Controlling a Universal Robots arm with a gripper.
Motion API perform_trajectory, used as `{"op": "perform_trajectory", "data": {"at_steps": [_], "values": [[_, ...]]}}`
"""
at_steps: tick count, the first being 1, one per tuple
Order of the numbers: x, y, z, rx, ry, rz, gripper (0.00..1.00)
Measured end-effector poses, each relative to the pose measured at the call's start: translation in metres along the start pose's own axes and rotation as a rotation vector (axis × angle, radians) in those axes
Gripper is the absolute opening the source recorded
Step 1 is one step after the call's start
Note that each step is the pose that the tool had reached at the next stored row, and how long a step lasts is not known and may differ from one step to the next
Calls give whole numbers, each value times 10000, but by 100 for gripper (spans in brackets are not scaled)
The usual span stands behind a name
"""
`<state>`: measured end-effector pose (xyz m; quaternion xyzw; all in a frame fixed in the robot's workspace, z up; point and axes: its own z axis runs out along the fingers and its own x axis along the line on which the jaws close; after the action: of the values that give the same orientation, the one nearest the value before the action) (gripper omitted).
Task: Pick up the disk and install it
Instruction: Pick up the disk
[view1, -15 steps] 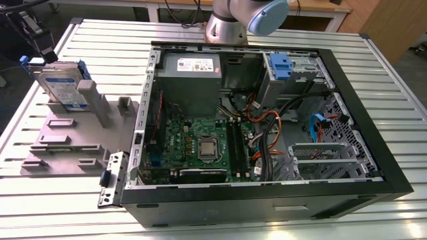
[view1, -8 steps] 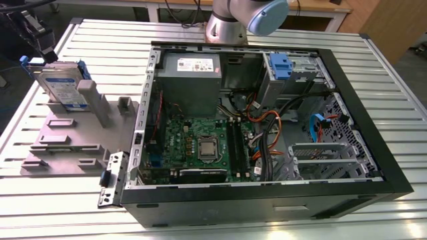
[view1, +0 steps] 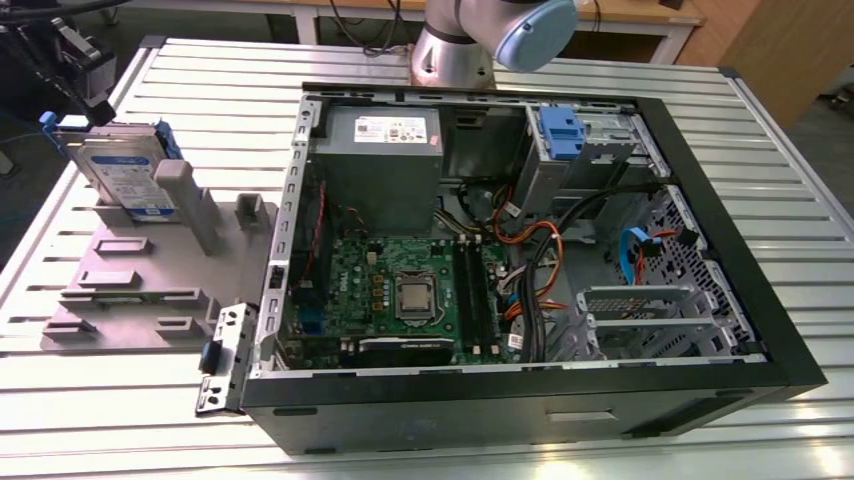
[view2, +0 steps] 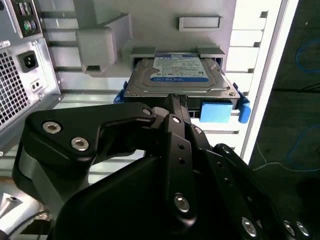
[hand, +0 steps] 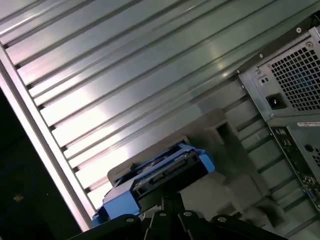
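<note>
**Operator:** What am I working on?

**Spotter:** Your surface (view1: 200, 60) is ribbed silver metal, with slats running across it. An open computer case (view1: 747, 330) lies on it. A grey fixture (view1: 134, 280) sits just beside the case, on the exterior view's left. Past the far edge you have wooden furniture (view1: 767, 50), and off to the side there is dark floor (view1: 16, 220).

**Operator:** And the disk?

**Spotter:** The disk (view1: 123, 175) stands tilted in that fixture with its label showing and its blue carrier round it. A grey post (view1: 180, 200) covers part of one edge. In the second wrist view your claw (view2: 175, 102) is pressed together, its end right at the disk's near edge. It may be touching the disk, but I can't tell from here.

**Operator:** Anything cut off?

**Spotter:** The arm (view1: 467, 40) runs out past the exterior view's upper edge. In both wrist views the claw's black links hide the surface beneath them.
</note>
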<state>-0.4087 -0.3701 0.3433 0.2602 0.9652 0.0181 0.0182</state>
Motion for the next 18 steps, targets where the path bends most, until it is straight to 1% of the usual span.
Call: {"op": "perform_trajectory", "data": {"at_steps": [18], "values": [[0, 0, 0, -83, 146, -3273, 11]]}}
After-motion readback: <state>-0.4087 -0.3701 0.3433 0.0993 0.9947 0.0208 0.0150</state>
